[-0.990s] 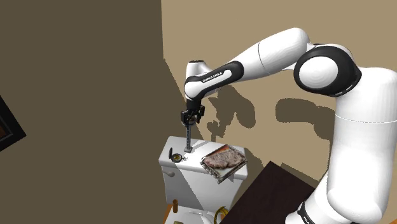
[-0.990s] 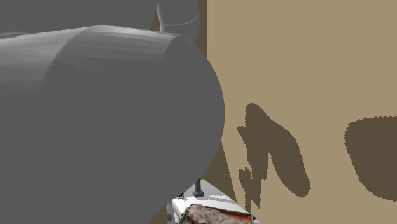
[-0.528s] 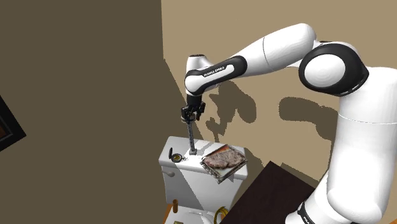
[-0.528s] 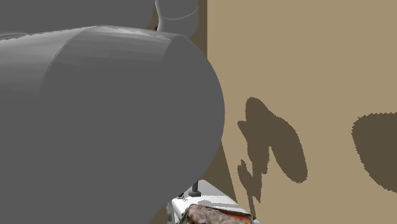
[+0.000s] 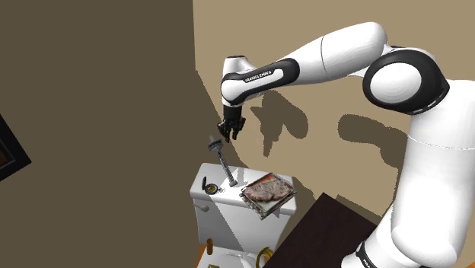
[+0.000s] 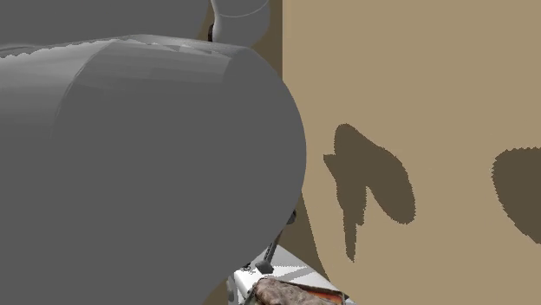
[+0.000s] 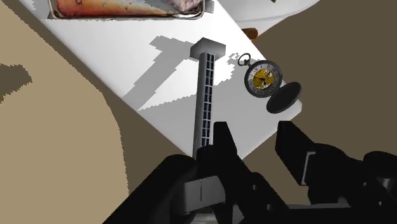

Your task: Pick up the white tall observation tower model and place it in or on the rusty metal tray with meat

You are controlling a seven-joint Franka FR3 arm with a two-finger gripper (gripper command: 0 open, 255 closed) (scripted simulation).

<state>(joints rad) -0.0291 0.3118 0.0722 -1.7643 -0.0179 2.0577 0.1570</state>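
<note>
A thin grey tower model (image 5: 221, 162) stands on the white toilet tank lid (image 5: 215, 198), leaning with its top toward the shoulder view's left. My gripper (image 5: 227, 138) hangs just above and beside its top, open and holding nothing. In the wrist view the tower (image 7: 205, 95) runs from its square base up to my left finger, outside the gap of the gripper (image 7: 254, 135). The rusty tray (image 5: 253, 204) with meat lies on the lid right next to the tower's base. Its rim (image 7: 127, 16) lies past the tower's base in the wrist view.
A gold-faced pocket watch (image 7: 264, 79) lies open on the lid beside the tower, near the lid's edge (image 5: 204, 184). The tan wall (image 5: 304, 167) rises right behind the tank. A large grey arm part (image 6: 139, 165) blocks most of the second exterior view.
The gripper was shut on the upright tower's top. It has let go, opened and risen a little, and the tower now leans toward the shoulder view's left.
</note>
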